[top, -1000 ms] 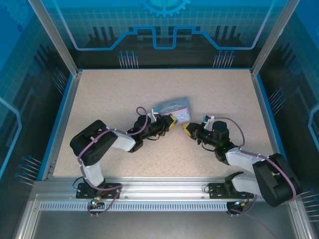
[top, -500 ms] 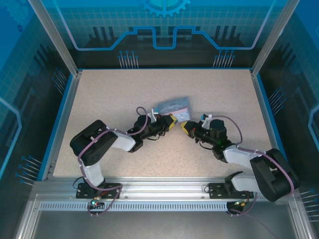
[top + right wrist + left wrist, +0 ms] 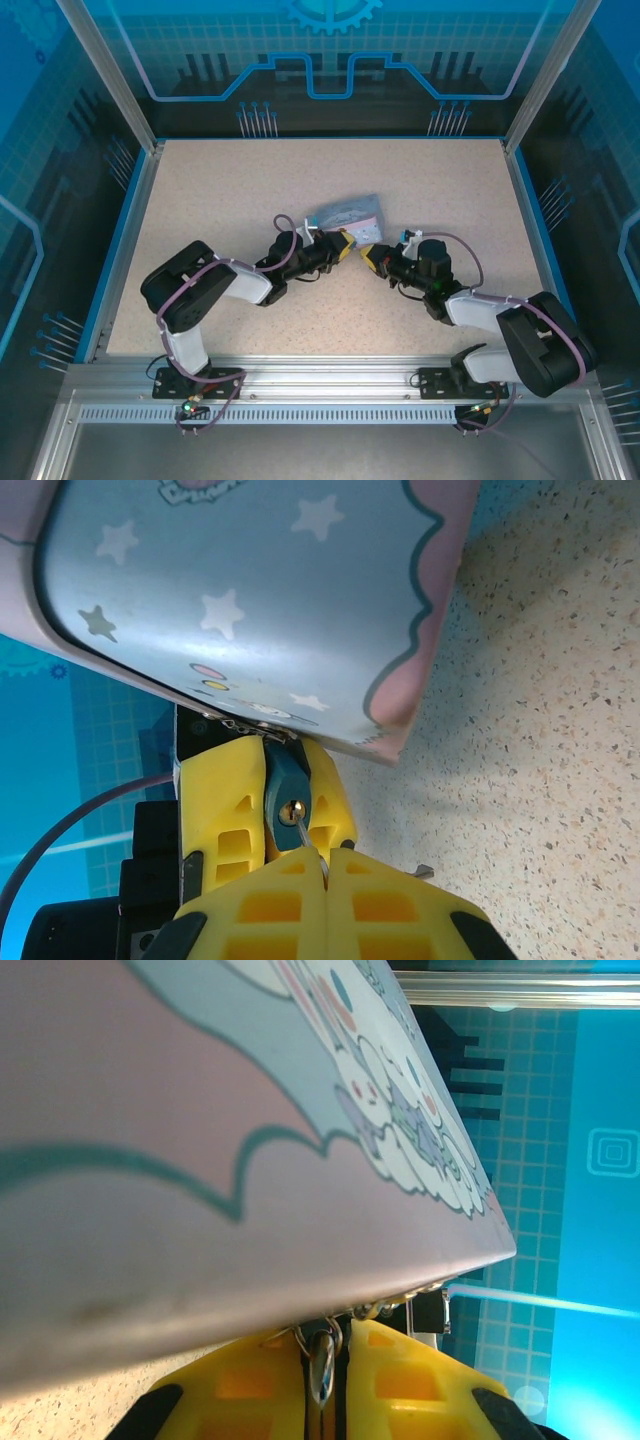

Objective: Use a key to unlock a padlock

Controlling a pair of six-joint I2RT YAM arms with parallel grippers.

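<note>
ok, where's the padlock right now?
Right wrist view: the padlock is clamped in the left gripper at the edge of the pastel box, keyhole facing the right gripper, which holds the key.

Both arms lie low and folded, their forearms converging from 8 and 4 o'clock. The left pincer (image 3: 347, 246), jaws pinched nearly together, points toward 3 o'clock. The right pincer (image 3: 371, 257), jaws fully closed, points toward 10 o'clock, its tips just beside the left's.
</note>
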